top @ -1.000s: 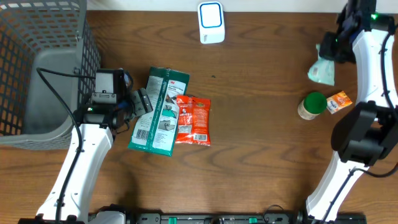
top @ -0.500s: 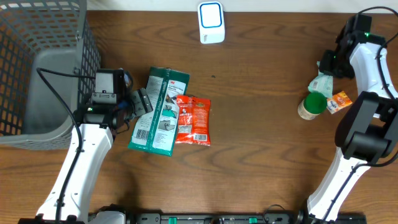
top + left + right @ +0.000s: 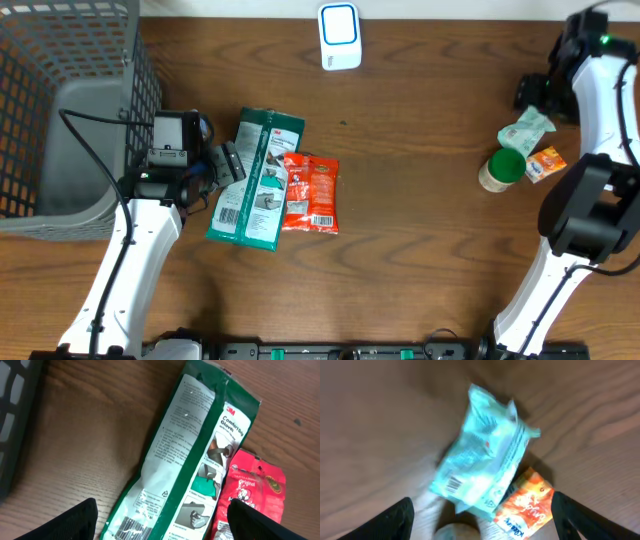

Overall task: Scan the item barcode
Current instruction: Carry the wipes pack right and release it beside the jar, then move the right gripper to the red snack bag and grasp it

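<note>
Flat on the counter (image 3: 420, 220), right of the overhead frame, just beside jar (image 3: 503, 168) and orange sachet (image 3: 546, 163): pale green packet (image 3: 480, 445). Probably light, soft, crinkly; best pinched at a sealed edge. Spread wide and empty: right end effector (image 3: 482, 520), left end effector (image 3: 160, 520). Barcode blurred, unreadable.

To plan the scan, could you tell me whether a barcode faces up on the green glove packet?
Yes, a barcode is printed on the upward face of the green glove packet, near one end.
</note>
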You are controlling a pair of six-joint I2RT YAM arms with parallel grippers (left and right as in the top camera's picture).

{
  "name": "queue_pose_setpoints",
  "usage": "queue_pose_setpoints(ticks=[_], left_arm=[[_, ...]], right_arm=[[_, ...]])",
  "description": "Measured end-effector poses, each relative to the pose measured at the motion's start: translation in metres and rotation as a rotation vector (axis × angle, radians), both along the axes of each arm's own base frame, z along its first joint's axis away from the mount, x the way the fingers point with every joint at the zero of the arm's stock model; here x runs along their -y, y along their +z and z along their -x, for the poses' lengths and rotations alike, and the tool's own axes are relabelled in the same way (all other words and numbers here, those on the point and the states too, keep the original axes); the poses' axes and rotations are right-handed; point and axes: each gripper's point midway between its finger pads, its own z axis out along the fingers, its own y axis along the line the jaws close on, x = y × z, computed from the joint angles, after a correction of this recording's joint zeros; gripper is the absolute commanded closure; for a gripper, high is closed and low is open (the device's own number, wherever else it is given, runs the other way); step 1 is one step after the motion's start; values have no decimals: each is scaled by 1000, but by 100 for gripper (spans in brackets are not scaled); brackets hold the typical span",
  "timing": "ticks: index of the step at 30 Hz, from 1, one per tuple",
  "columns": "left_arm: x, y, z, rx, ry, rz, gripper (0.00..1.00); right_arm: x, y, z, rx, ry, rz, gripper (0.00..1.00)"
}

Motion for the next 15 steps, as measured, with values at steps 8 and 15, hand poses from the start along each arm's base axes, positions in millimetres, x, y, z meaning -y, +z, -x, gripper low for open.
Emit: queue_pose_setpoints(ticks=[8, 15], left_arm=[[0, 0, 0, 0, 0, 0, 17], [0, 0, 0, 1, 5, 4, 17]], right_arm=[[-129, 59, -5, 96, 322, -289, 14], [-247, 61, 16, 58, 566, -483, 12]])
